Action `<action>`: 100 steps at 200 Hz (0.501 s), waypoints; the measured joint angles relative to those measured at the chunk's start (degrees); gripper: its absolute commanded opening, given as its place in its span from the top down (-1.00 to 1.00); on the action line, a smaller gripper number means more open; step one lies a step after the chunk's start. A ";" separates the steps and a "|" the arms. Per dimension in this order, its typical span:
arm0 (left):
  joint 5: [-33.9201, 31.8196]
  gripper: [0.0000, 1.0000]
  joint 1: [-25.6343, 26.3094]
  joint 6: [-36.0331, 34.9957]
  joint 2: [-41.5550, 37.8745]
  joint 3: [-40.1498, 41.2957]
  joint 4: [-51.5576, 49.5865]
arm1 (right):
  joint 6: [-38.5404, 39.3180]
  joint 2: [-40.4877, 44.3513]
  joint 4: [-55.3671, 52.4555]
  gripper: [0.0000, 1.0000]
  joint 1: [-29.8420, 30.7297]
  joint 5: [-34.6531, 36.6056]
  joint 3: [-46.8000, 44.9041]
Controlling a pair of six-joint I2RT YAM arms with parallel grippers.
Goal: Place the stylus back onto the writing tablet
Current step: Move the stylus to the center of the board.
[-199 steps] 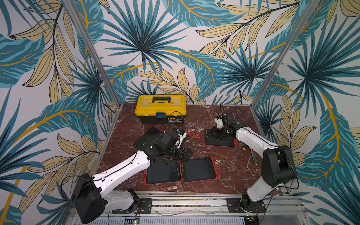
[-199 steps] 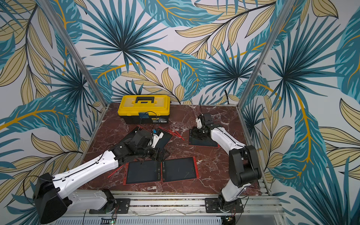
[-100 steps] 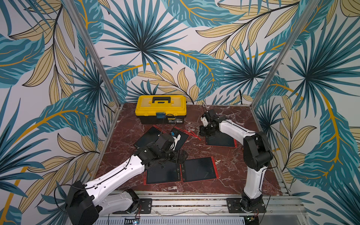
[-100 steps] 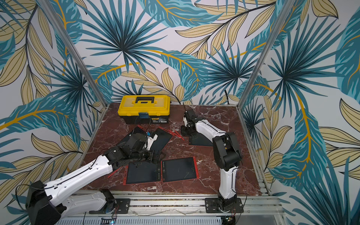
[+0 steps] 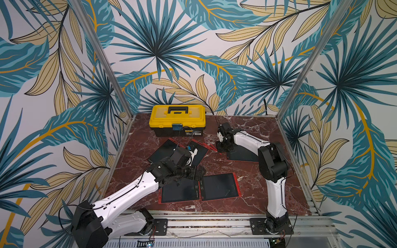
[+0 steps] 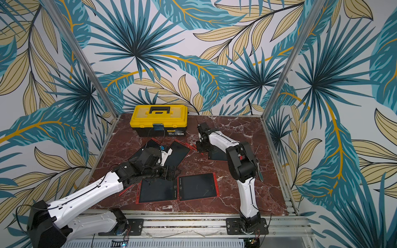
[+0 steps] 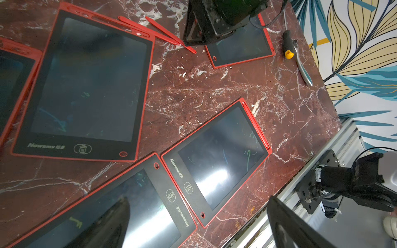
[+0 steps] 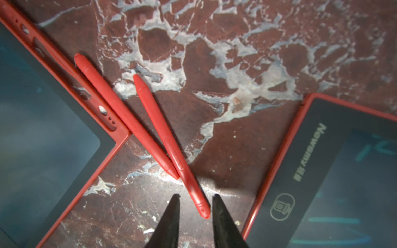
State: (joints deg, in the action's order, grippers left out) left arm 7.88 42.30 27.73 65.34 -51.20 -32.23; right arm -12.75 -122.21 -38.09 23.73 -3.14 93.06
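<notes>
Two red styluses lie touching in a narrow V on the marble between two tablets. The nearer stylus [image 8: 171, 146] [image 5: 214, 148] has its rear end between the fingers of my right gripper [image 8: 195, 197] [image 5: 221, 148], which is open by a narrow gap and not clamping it. The other stylus [image 8: 120, 107] rests against a red-framed writing tablet [image 8: 43, 128] whose edge slot is empty. A second tablet [image 8: 343, 171] lies on the gripper's other side. My left gripper [image 7: 199, 225] [image 5: 196, 171] hangs wide open and empty over the front tablets [image 5: 180, 191].
A yellow toolbox [image 5: 178, 120] stands at the back. Several tablets lie spread over the marble floor; the front right one [image 7: 219, 154] has a stylus docked in its edge. A screwdriver [image 7: 287, 43] lies by the right wall. A loose red stylus [image 6: 125, 190] lies front left.
My right arm has swung left from above the back right tablet down to the two styluses, its jaws narrowing slightly. The left arm has drawn back toward the front tablets, still open.
</notes>
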 measured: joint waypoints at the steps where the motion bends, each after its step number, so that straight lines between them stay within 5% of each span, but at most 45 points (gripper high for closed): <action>1: 0.00 -0.99 0.00 0.00 0.00 0.00 0.00 | 0.00 0.00 0.00 0.44 0.02 0.09 0.00; 100: 0.83 -0.99 -0.13 -1.16 -0.26 0.39 0.46 | 0.81 -2.91 -2.08 0.57 1.25 3.15 2.67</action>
State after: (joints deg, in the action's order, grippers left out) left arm 8.71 42.17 26.57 65.08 -50.81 -31.77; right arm -11.94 -125.12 -40.16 24.97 0.01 95.72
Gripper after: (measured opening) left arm 0.997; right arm 0.235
